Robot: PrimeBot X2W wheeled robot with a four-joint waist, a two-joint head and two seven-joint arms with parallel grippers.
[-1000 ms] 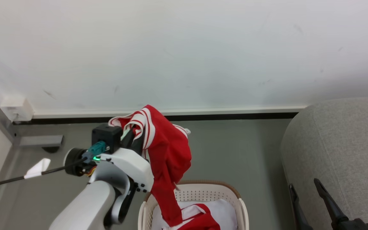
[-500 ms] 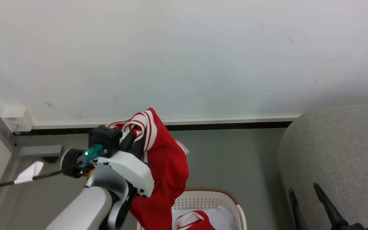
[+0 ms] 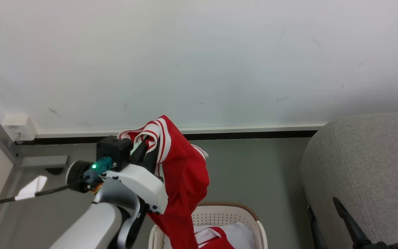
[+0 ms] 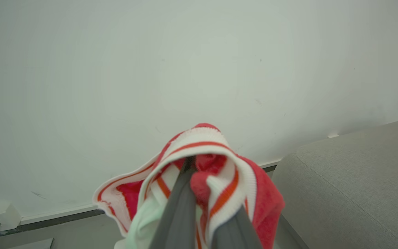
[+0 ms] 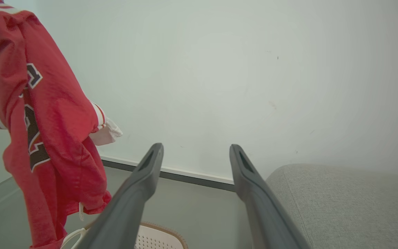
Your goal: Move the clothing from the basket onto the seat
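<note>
Red clothing [image 3: 181, 173] with white stripe trim is pinched between the two dark fingers of the left gripper [image 3: 145, 147], which is clenched on the garment's striped edge. The gripper is raised at the left of the scene, on its white arm, with a green light glowing on the wrist. From the grasp the garment hangs down in a long fold, and its lower end drops past the left rim of the basket [image 3: 226, 211]; whether it touches the rim cannot be told. In the right wrist view the hanging fabric shows dark numerals outlined in white.

The basket, cream-white with perforated walls and a brown rim, sits on the grey floor [image 3: 254, 166] near the robot. A second red and white piece [image 3: 216, 238] lies inside it.

To the right, well apart from the raised garment, stands the grey upholstered seat [image 3: 368, 166], with nothing on the part in view. The right gripper [image 3: 322, 203] is low at the near right, in front of the seat, its fingers spread wide and holding nothing.

A white wall [image 3: 199, 62] with a dark baseboard runs along the far side.
</note>
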